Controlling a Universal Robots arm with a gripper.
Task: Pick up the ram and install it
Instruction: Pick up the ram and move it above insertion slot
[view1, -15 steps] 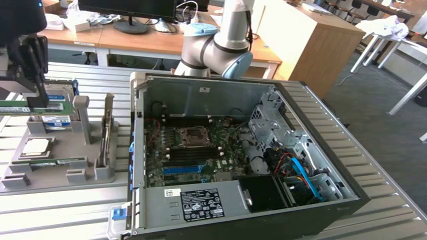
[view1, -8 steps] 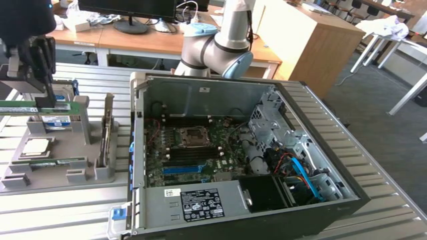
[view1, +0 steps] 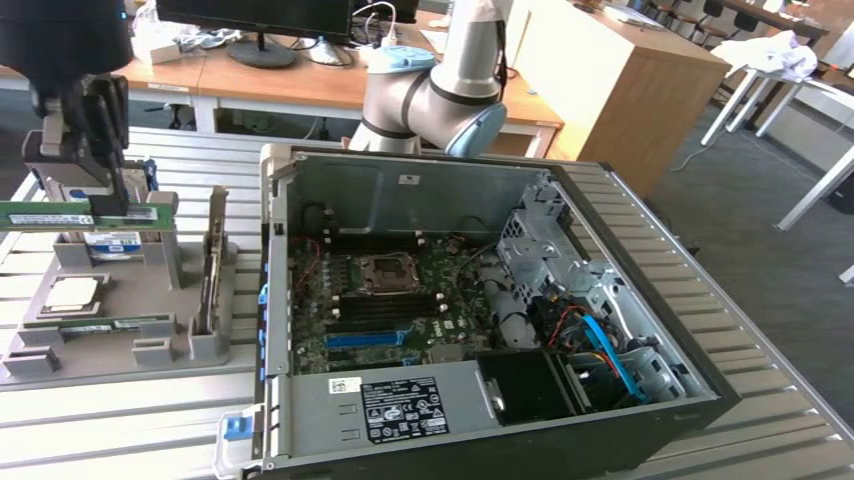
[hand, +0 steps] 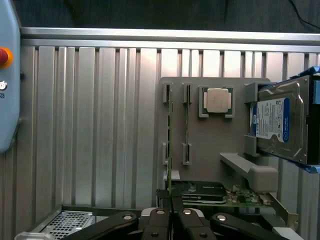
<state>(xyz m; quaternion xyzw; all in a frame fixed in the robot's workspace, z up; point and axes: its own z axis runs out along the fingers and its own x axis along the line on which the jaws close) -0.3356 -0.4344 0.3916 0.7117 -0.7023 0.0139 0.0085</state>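
- ram (view1: 40, 215): green.
- tool (view1: 110, 205): black.
- table (hand: 100, 125): silver, ribbed in parallel stripes.
- holder (hand: 215, 155): plain grey.
- CPU chip (hand: 218, 100): silver.
- hard drive (hand: 277, 120): silver, with a blue-and-white label.
- computer case (view1: 400, 190): grey inside, black shell.
- motherboard (view1: 387, 310): green, with one blue slot.
- cable (view1: 607, 345), at 3 o'clock of the motherboard: blue.
- arm (view1: 427, 100): silver-grey, with pale blue caps.

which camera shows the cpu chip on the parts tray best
The wrist view: the cpu chip shows flat-on, its whole square silver top facing the camera. The exterior view shows it at a slant, so the top looks squashed.
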